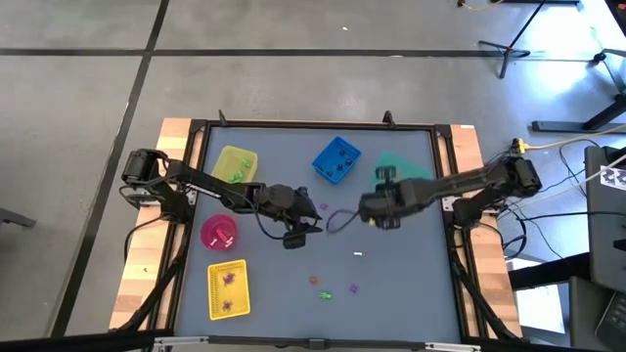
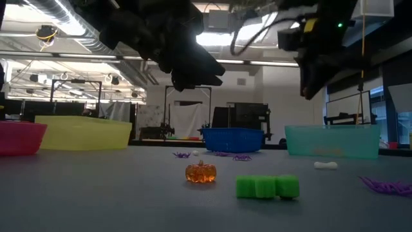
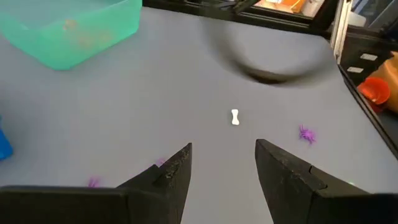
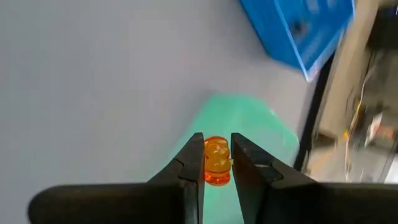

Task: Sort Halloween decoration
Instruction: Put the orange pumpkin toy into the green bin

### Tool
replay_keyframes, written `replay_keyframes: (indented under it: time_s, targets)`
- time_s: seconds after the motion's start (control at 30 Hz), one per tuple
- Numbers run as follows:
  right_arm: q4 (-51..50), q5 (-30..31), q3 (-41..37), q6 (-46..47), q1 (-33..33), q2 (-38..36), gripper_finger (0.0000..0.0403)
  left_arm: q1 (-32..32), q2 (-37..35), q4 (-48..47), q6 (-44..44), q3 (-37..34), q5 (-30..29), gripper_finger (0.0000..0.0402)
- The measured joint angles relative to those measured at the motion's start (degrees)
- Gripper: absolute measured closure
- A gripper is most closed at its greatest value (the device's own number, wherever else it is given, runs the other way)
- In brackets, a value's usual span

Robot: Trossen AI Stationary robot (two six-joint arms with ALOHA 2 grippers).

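The Halloween decoration lies as tiny trinkets on the grey table: an orange pumpkin, a green piece, a white bone and purple spiders. My right gripper hangs above the table's middle, right of centre, near the teal bin, shut on another small orange pumpkin. At the table's middle my left gripper hangs open above the bare surface, its fingers pointing toward the bone and touching nothing. My right gripper pinches the orange pumpkin's two sides between its two fingers, near their free ends. The fingers slant downward over the table. The pumpkin is lifted clear of the table, with the teal bin beyond it.
A yellow bin, a blue bin and the teal bin stand along the far side. A pink bowl and a yellow tray stand at the left. Loose trinkets lie near the front centre.
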Motion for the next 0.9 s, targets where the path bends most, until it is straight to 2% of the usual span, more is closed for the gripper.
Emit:
replay_keyframes:
  time_s: [0.2, 0.37, 0.63, 0.9]
  targets:
    - [-4.9, -0.1, 0.0, -0.9, -10.5, -0.2, 0.0345, 0.0, 0.0, -0.2, 2.1, 0.0, 0.0, 0.0240]
    - [-4.6, -0.5, 0.0, -2.5, -18.6, -0.2, 0.0344, 0.0, 0.0, -0.3, 3.4, 0.0, 0.0, 0.0240]
    - [-4.5, -6.7, 0.0, -2.7, -27.1, -0.1, 0.0326, 0.0, 0.0, -0.4, 3.4, 0.0, -0.1, 0.0240]
    - [-4.5, -16.6, 0.0, -2.9, -31.7, -0.1, 0.0322, -0.1, 0.0, -0.5, 3.4, 0.0, -0.1, 0.0240]
